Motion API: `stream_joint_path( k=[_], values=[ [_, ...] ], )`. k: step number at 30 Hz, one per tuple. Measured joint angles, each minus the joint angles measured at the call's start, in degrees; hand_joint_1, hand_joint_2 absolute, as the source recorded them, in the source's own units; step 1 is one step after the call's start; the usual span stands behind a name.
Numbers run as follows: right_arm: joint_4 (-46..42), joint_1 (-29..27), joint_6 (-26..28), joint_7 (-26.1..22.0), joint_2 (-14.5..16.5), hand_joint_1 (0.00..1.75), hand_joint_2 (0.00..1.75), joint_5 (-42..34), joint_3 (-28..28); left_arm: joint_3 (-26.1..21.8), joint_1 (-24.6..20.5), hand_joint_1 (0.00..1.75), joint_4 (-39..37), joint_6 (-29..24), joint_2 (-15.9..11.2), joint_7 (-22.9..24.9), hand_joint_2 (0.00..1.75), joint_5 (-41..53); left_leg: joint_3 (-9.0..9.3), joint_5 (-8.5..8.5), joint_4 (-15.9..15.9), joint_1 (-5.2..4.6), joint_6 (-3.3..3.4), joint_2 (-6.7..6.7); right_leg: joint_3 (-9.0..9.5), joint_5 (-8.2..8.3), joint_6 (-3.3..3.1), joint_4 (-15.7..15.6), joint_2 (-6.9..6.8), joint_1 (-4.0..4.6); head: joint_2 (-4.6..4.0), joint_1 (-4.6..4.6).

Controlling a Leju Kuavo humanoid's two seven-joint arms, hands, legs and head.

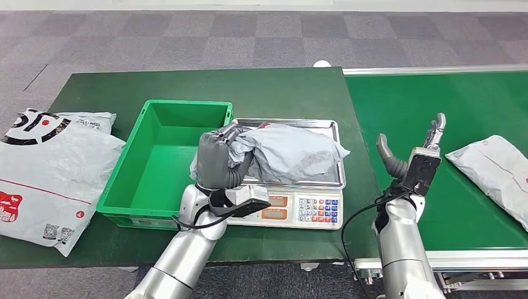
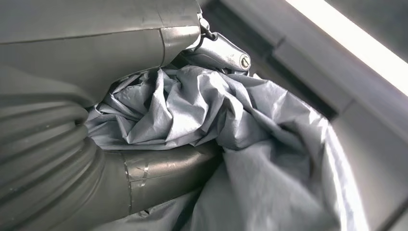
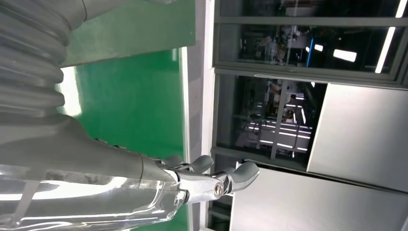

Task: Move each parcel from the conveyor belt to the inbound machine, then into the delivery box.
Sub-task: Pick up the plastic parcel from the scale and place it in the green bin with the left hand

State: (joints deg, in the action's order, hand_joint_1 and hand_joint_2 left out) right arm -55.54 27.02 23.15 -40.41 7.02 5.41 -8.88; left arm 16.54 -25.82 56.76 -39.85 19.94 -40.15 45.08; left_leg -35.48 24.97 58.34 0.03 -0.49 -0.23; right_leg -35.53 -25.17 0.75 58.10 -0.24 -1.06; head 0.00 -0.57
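Our left hand [image 1: 218, 159] squeezes the grey parcel [image 1: 292, 152] on the scale [image 1: 311, 208]. We think it goes next into the green box [image 1: 155, 156], just beside it on the left. Our right hand [image 1: 414, 149] is spread wide, holding nothing. Farther right, another parcel [image 1: 495, 168] waits on the belt [image 1: 436, 99].

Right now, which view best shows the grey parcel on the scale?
Head view: the grey parcel lies whole on the scale, gripped by the left robot hand. The left wrist view shows crumpled plastic close up; the right wrist view shows belt and wall.
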Motion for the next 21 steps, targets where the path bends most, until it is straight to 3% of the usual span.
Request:
stream_joint_path(
  k=[3, 6, 12, 16, 21],
  values=[
    [0.0, -0.1, 0.0, 0.0, -0.3, 0.0, 1.75, -0.2, 0.0, -3.6, 1.0, 1.75, 5.4, 0.0, -0.1, 0.0, 1.75, 4.2, 0.0, 0.02, 0.0, 0.01, -0.02, 0.02, -0.02, -0.02, -0.01, 0.0, 0.03, 0.01, 0.0, 0.0],
    [0.0, -0.2, 0.2, 0.0, -0.6, 0.0, 1.75, 0.1, 0.0, -10.7, 0.9, 1.75, 6.7, 0.0, -0.3, 0.6, 1.75, 9.6, 0.03, 0.02, 0.0, 0.02, -0.03, 0.06, -0.02, -0.04, -0.01, 0.0, 0.06, 0.02, 0.0, 0.0],
    [-0.7, -1.2, 0.6, 0.0, -1.5, 0.0, 1.75, 0.3, 0.0, -25.6, -0.7, 1.75, -2.4, 0.0, -2.8, 6.3, 1.75, 9.8, 0.08, -0.04, 0.0, 0.06, -0.08, 0.15, -0.02, 0.0, -0.06, 0.0, 0.13, 0.05, 0.0, 0.0],
    [-1.6, -2.3, 0.2, 0.0, -1.9, 0.0, 1.75, 0.6, 0.0, -30.0, -0.5, 1.75, -8.0, 0.0, -4.6, 7.3, 1.75, 8.0, 0.06, -0.03, 0.0, 0.06, -0.08, 0.11, -0.02, 0.0, -0.05, 0.0, 0.12, 0.04, 0.0, 0.0],
    [-2.1, -2.8, -0.1, 0.0, -1.9, 0.0, 1.75, 0.6, 0.0, -31.8, -0.9, 1.75, -10.8, -0.1, -5.3, 7.5, 1.75, 7.9, 0.06, 0.03, 0.0, 0.01, -0.02, -0.03, 0.06, -0.09, 0.04, 0.0, -0.02, -0.01, 0.0, 0.01]
  ],
)
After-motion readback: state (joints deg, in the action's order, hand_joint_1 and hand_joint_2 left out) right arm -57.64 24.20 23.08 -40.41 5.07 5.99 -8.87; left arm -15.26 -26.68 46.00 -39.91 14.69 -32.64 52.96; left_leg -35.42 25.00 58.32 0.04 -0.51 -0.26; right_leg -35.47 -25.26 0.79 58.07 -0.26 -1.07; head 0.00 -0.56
